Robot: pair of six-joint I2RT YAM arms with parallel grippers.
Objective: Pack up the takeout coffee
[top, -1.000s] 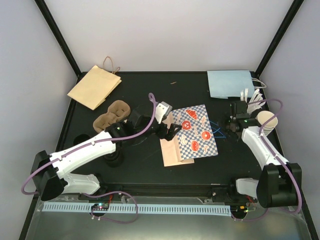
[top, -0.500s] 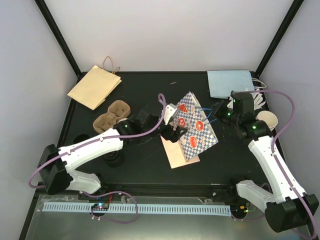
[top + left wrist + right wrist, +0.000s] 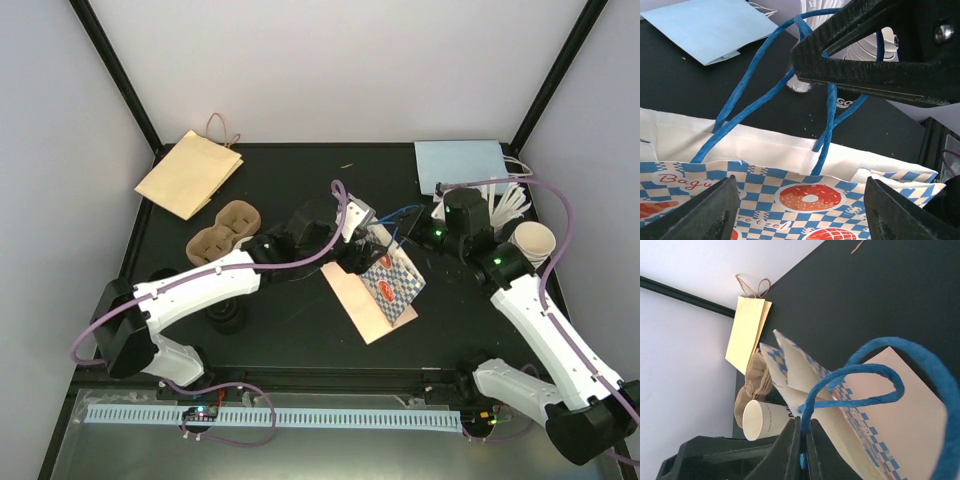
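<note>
From above, the bag [image 3: 392, 283] sits mid-table, tipped up on its near edge. Its blue handle [image 3: 401, 212] rises toward the right gripper [image 3: 414, 228]. The left gripper [image 3: 368, 250] is open at the bag's left side, at its mouth. The tray [image 3: 224, 230] lies well to the left, and a cup [image 3: 533, 241] stands off at the right edge, behind the right arm.

Left wrist now: both fingers [image 3: 710, 210] show at the bottom corners, spread wide. The bag's [image 3: 805, 197] checked face and white rim fill the gap between them. Just above, the right gripper [image 3: 807, 65] is clamped on the handle [image 3: 757, 82], with blue loops hanging from its jaws.

Right wrist: the right gripper [image 3: 801, 432] has its fingers pressed together on the handle [image 3: 875, 375], pinching it right at the tips. The bag [image 3: 805, 370] hangs just beyond, its mouth gaping a little. Past it lie the tray [image 3: 755, 380] and a kraft bag [image 3: 746, 332].
</note>
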